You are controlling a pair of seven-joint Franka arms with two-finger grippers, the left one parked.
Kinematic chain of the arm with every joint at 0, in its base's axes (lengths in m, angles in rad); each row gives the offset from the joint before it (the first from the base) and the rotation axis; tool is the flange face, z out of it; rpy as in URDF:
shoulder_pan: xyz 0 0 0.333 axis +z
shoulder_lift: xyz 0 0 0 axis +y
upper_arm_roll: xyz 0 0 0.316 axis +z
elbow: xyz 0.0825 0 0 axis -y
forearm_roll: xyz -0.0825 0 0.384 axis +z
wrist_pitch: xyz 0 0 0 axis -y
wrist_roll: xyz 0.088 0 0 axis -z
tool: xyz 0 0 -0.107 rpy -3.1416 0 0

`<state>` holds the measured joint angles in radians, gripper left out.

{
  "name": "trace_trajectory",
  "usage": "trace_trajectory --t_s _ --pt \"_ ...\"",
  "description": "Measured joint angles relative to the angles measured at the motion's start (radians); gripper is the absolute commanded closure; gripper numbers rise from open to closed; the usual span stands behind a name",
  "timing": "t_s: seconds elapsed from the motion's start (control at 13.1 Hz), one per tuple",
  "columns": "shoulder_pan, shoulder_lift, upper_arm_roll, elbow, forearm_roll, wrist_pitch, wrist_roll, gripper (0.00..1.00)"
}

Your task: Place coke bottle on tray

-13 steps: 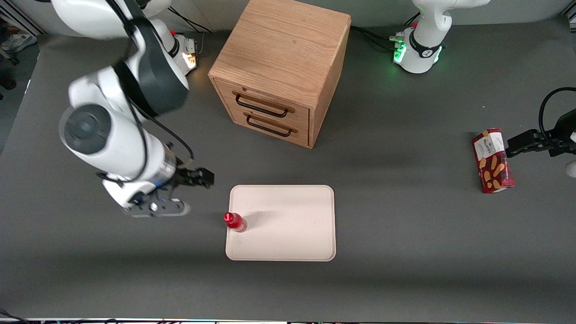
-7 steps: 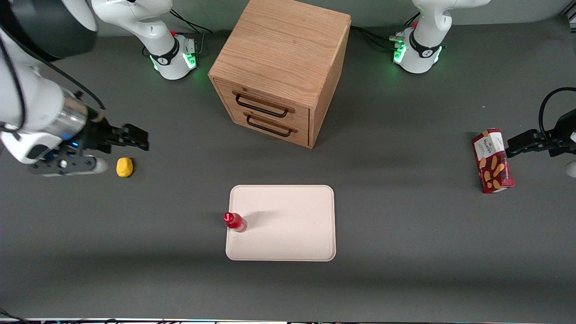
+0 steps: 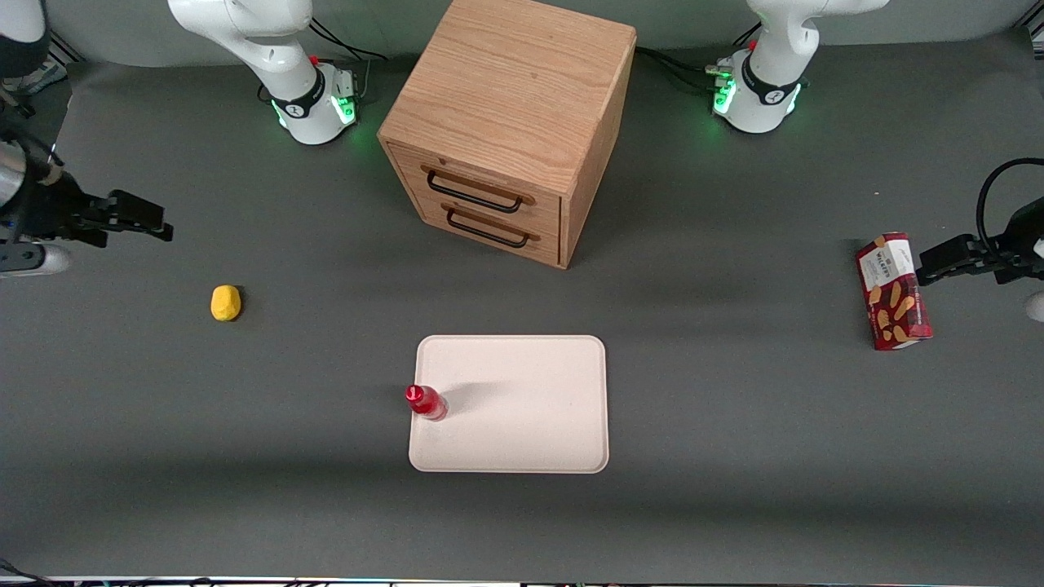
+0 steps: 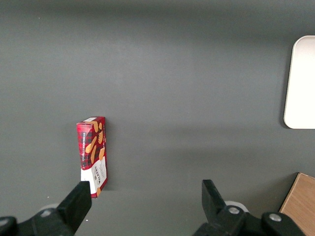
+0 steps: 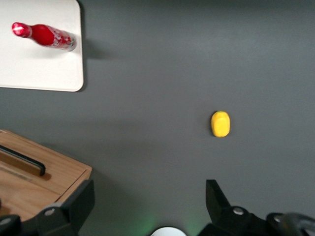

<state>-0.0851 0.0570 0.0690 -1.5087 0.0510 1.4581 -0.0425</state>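
Observation:
The small red coke bottle point(image 3: 426, 402) stands upright on the pale cream-pink tray point(image 3: 522, 408), at the tray's edge toward the working arm's end of the table. It also shows in the right wrist view point(image 5: 45, 36) on the tray's corner point(image 5: 49, 69). My right gripper point(image 3: 139, 216) hangs high at the working arm's end of the table, far from the tray. Its fingers point(image 5: 216, 194) are spread wide with nothing between them.
A small yellow object point(image 3: 226, 302) lies on the mat between the gripper and the tray and shows in the right wrist view point(image 5: 220, 123). A wooden two-drawer cabinet point(image 3: 510, 130) stands farther back. A red snack box point(image 3: 893, 291) lies toward the parked arm's end.
My right arm has drawn away from the tray toward its own end of the table and risen, uncovering the yellow object. The bottle stays standing on the tray.

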Motion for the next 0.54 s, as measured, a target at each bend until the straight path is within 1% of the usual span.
trace_trajectory --t_s 0.08,0.23,0.54 --pt "-0.030 0.000 0.008 -0.005 0.000 0.012 -0.024 0.00" --pt "-0.060 0.000 0.015 -0.013 0.000 0.027 -0.039 0.00" --pt "-0.062 -0.007 0.021 -0.020 -0.009 0.058 -0.039 0.00"
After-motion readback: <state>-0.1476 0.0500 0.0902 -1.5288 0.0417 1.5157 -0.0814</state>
